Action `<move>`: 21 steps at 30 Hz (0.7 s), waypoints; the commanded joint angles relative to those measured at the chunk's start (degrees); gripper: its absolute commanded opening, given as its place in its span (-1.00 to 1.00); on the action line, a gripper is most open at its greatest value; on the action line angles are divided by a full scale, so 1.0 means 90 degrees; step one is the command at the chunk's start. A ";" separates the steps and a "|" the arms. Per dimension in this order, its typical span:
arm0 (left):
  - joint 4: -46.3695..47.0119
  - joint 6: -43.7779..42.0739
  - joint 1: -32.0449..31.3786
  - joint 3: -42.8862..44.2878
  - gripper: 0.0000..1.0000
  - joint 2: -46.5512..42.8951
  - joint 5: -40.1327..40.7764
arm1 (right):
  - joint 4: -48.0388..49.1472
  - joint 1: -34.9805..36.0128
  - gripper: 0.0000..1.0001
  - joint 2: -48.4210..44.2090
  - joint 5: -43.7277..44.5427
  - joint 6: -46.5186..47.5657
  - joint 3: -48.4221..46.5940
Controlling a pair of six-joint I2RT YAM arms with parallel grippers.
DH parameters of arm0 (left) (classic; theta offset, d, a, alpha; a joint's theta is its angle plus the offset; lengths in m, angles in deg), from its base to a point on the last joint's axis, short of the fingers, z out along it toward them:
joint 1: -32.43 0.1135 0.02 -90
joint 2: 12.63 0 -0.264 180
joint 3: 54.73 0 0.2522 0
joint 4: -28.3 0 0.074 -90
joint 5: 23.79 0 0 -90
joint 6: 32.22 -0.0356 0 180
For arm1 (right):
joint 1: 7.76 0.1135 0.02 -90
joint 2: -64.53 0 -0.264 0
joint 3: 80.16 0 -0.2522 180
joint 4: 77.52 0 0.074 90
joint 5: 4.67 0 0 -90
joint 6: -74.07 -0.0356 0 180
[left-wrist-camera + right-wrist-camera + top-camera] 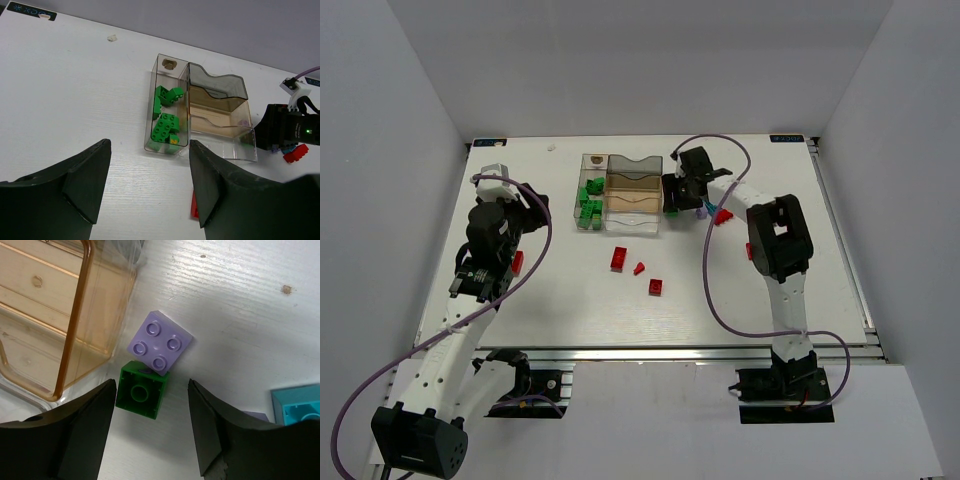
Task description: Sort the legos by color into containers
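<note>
Overhead, I see the tray (pixel 630 180) with the right gripper (pixel 672 198) at its right side and several red bricks (pixel 618 258) loose on the table (pixel 550 300). Only the right wrist view resolves what lies below that gripper. A green brick (pixel 140 395) sits between wide-open, empty jaws, and a lilac brick (pixel 160 346) touches it beside the tray wall. The left gripper (pixel 149 150), jaws also open and empty, hovers well left of the tray. Its camera shows the sorted greens (pixel 167 122) in the narrow compartment.

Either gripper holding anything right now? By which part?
Nothing held. Left gripper open, empty; right gripper open over a green brick, not closed on it.
</note>
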 commanded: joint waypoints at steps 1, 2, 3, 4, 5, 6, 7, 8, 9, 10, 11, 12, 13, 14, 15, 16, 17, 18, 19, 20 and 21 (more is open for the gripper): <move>0.0080 0.0012 0.0022 -0.0028 0.47 -0.0057 0.0008 | 0.0271 0.0067 0.28 -0.0075 0.0490 0.0047 0.0125; 0.0080 0.0021 0.0022 -0.0028 0.47 -0.0058 0.0009 | 0.0348 0.0076 0.26 -0.0114 0.0511 0.0095 0.0173; 0.0080 0.0012 0.0022 -0.0028 0.47 -0.0048 -0.0001 | 0.0397 0.0086 0.19 -0.0143 0.0762 0.0105 0.0271; 0.0089 0.0012 0.0022 -0.0028 0.47 -0.0058 0.0008 | 0.0456 0.0077 0.16 -0.0173 0.0804 0.0105 0.0330; 0.0080 0.0012 0.0022 -0.0028 0.47 -0.0058 0.0009 | 0.0505 0.0077 0.12 -0.0212 0.0843 0.0154 0.0378; 0.0080 0.0012 0.0022 -0.0019 0.47 -0.0058 0.0009 | 0.0583 0.0067 0.04 -0.0241 0.0853 0.0183 0.0447; 0.0080 0.0012 0.0022 -0.0028 0.47 -0.0058 0.0009 | 0.0613 0.0067 -0.01 -0.0299 0.0843 0.0193 0.0486; 0.0089 0.0012 0.0022 -0.0028 0.47 -0.0058 -0.0001 | 0.0661 0.0047 -0.07 -0.0368 0.0843 0.0212 0.0544; 0.0080 0.0012 0.0022 -0.0028 0.47 -0.0058 0.0008 | 0.0710 0.0038 -0.25 -0.0407 0.0824 0.0280 0.0603; 0.0080 0.0012 0.0022 -0.0028 0.47 -0.0058 0.0009 | 0.0826 0.0037 -0.32 -0.0504 0.0804 0.0339 0.0758; 0.0080 0.0012 0.0022 -0.0028 0.47 -0.0077 0.0018 | 0.0866 0.0018 -0.43 -0.0689 0.0785 0.0378 0.0827; 0.0080 0.0012 0.0022 -0.0019 0.47 -0.0068 0.0009 | 0.0886 0.0028 -0.54 -0.0787 0.0775 0.0514 0.0886; 0.0080 0.0012 0.0022 -0.0018 0.47 -0.0087 0.0009 | 0.0954 0.0037 -0.65 -0.1030 0.0765 0.0593 0.1012; 0.0070 0.0012 0.0022 -0.0028 0.47 -0.0077 -0.0001 | 0.0984 0.0037 -0.69 -0.1177 0.0765 0.0680 0.1091; 0.0080 0.0012 0.0022 -0.0028 0.47 -0.0097 -0.0001 | 0.1003 0.0028 -0.81 -0.1305 0.0746 0.0788 0.1150; 0.0080 0.0021 0.0022 -0.0028 0.47 -0.0087 -0.0011 | 0.0984 0.0057 -0.88 -0.1451 0.0697 0.0972 0.1189; 0.0089 0.0021 0.0022 -0.0028 0.47 -0.0097 -0.0040 | 0.0974 0.0067 -0.92 -0.1752 0.0648 0.1081 0.1228; 0.0089 0.0031 0.0022 -0.0019 0.47 -0.0097 -0.0050 | 0.0945 0.0096 -1.00 -0.1861 0.0387 0.1082 0.1248; 0.0099 0.0031 0.0022 -0.0018 0.47 -0.0097 -0.0060 | 0.0935 0.0135 -1.00 -0.2114 0.0287 0.1449 0.1229; 0.0099 0.0041 0.0022 -0.0028 0.47 -0.0097 -0.0089 | 0.0925 0.0145 -1.00 -0.2213 0.0170 0.1540 0.1171; 0.0099 0.0041 0.0022 -0.0028 0.47 -0.0097 -0.0099 | 0.0925 0.0174 -1.00 -0.2291 -0.0043 0.1657 0.1122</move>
